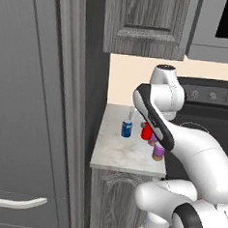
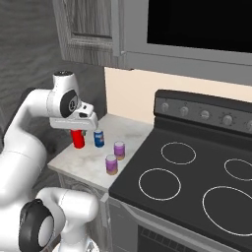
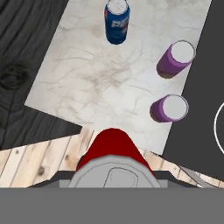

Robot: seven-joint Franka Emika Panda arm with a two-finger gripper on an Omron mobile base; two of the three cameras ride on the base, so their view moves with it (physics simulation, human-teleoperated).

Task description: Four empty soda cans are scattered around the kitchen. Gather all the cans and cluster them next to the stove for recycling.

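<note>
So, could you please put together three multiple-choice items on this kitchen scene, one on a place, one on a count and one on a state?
1. Where does the blue can stand?
A. on the stove top
B. on the marble counter left of the stove
C. on the floor

2. How many purple cans are there?
A. one
B. two
C. three

3. What is the state of the red can?
A. lying on the counter
B. standing free beside the purple cans
C. gripped by the gripper, above the counter

Answers:
1 B: it sits upright on the marble counter, short of the stove.
2 B: the hand view shows one purple can and a second.
3 C: the gripper is closed on it, and the hand view shows its top right at the fingers.
</note>
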